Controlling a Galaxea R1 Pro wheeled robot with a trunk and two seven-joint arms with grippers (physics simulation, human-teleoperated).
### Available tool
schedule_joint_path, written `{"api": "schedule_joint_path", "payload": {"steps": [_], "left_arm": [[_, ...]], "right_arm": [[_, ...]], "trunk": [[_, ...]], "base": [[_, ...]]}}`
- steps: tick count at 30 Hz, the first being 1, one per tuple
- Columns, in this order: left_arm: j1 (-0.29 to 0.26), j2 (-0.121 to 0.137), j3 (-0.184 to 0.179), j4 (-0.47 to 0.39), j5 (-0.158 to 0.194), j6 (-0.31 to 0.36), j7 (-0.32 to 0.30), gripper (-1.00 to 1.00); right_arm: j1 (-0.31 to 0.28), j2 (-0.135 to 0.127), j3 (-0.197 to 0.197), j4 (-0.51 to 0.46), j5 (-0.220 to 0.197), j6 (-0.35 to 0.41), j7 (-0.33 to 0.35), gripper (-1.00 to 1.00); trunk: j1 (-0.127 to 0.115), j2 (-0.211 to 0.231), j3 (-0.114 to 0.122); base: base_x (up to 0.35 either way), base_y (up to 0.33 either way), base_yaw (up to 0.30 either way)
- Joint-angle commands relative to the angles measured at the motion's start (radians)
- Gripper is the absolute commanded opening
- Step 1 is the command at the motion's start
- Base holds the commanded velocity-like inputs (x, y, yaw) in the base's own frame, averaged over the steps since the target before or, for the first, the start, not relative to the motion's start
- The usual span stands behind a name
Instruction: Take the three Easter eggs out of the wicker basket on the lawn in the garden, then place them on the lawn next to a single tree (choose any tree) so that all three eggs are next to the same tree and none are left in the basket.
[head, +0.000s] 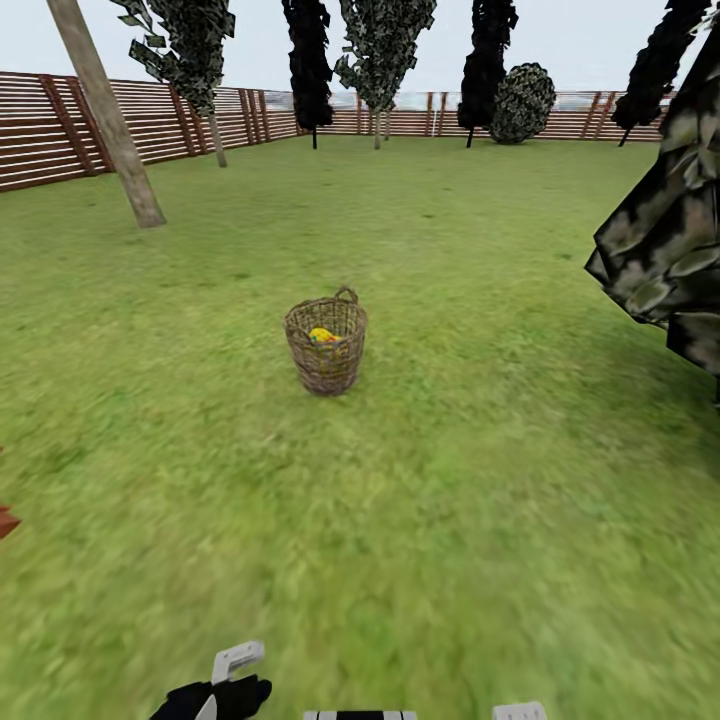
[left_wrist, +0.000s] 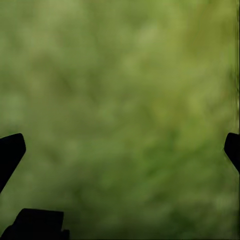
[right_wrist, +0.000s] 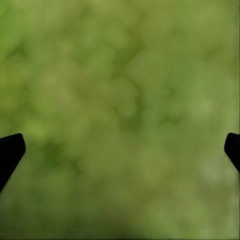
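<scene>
The left fingers (left_wrist: 120, 145) stand spread wide with nothing between them, their dark tips at either edge of the left wrist view over blurred grass; the right fingers (right_wrist: 120, 145) are spread just as wide and equally empty over the lawn (right_wrist: 120, 100). From the head view, the wicker basket (head: 326, 345) stands upright on the lawn (head: 480, 480) at about 12 o'clock from the robot, a touch toward 11, and well apart from both arms, whose ends barely show at the lower edge: the left arm (head: 215, 690) at roughly 7 o'clock of the picture, a white part of the right (head: 518, 711) near 5. The basket lies slightly nearer the left arm's side, though neither hand looks to be within reach, so the coming move is probably a drive straight ahead before any reach downward into the basket's open mouth. Inside it, a patch of yellow shows just below the rim, at least one of the Easter eggs (head: 322, 336); how many lie there cannot be told at this range. One loop handle rises at the basket's far rim, about 1 o'clock. A thick, leaning grey-brown tree (head: 106, 115) rises at about 10 o'clock from the basket, well apart from it, before the slatted fence (head: 40, 130). It seems a candidate for setting the eggs down.
</scene>
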Motion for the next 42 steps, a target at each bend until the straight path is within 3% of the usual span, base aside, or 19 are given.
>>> {"api": "schedule_joint_path", "payload": {"steps": [1, 42], "left_arm": [[0.000, -0.001, 0.007, -0.002, 0.000, 0.007, -0.004, 1.00], [0.000, -0.001, 0.007, -0.002, 0.000, 0.007, -0.004, 1.00]], "right_arm": [[0.000, 0.000, 0.000, 0.000, 0.007, -0.003, -0.001, 1.00], [0.000, 0.000, 0.000, 0.002, 0.007, -0.002, 0.000, 1.00]], "trunk": [[0.000, 0.000, -0.001], [0.000, 0.000, -0.001]], "base": [[0.331, 0.000, 0.000], [0.331, -0.011, 0.000]]}}
